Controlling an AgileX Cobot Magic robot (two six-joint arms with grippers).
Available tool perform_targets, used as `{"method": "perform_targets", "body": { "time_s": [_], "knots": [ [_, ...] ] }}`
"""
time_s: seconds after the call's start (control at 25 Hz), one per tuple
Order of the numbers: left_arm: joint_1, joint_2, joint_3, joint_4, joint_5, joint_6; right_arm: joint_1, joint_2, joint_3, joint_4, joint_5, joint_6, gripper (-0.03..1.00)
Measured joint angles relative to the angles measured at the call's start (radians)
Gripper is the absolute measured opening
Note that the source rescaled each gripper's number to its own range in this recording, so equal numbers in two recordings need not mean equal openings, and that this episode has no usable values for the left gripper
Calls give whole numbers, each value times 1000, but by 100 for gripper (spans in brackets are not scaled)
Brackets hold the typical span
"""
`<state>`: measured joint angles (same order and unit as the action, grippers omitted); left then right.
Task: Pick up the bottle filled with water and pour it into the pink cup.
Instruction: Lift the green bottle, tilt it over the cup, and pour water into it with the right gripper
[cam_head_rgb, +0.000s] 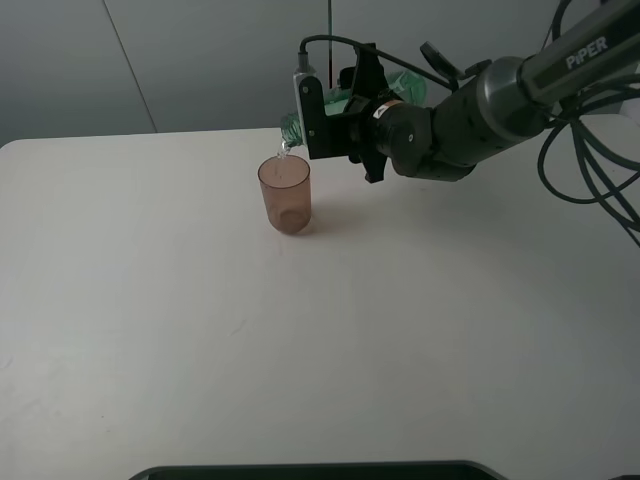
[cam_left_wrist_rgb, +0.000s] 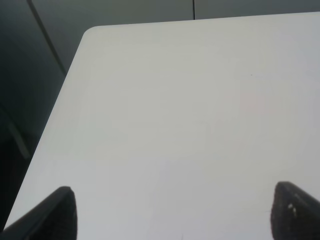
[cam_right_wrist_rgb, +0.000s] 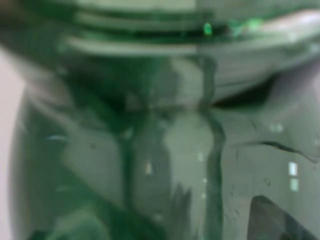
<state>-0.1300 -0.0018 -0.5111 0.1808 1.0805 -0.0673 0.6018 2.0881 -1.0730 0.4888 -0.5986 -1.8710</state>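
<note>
The pink cup (cam_head_rgb: 285, 195) stands upright on the white table (cam_head_rgb: 150, 320), a little behind its middle. My right gripper (cam_head_rgb: 335, 108) is shut on the green-tinted bottle (cam_head_rgb: 291, 126) and holds it tipped on its side, with the mouth just above the cup's rim. A thin stream of water (cam_head_rgb: 284, 152) runs from the mouth into the cup. The right wrist view is filled by the blurred green bottle (cam_right_wrist_rgb: 150, 150). My left gripper (cam_left_wrist_rgb: 172, 212) is open and empty over bare table; only its fingertips (cam_left_wrist_rgb: 60, 210) show. It is not in the exterior view.
Black cables (cam_head_rgb: 590, 170) hang behind the right arm at the right edge. A dark flat object (cam_head_rgb: 310, 470) lies along the table's front edge. The table's far left corner (cam_left_wrist_rgb: 92, 32) shows in the left wrist view, with a dark wall beyond it.
</note>
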Motion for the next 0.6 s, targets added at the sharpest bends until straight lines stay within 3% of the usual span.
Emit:
{"method": "perform_targets", "body": {
  "time_s": [0.6],
  "knots": [
    [0, 0, 0, 0, 0, 0, -11, 0, -1, 1, -7, -36, 0]
  ]
}}
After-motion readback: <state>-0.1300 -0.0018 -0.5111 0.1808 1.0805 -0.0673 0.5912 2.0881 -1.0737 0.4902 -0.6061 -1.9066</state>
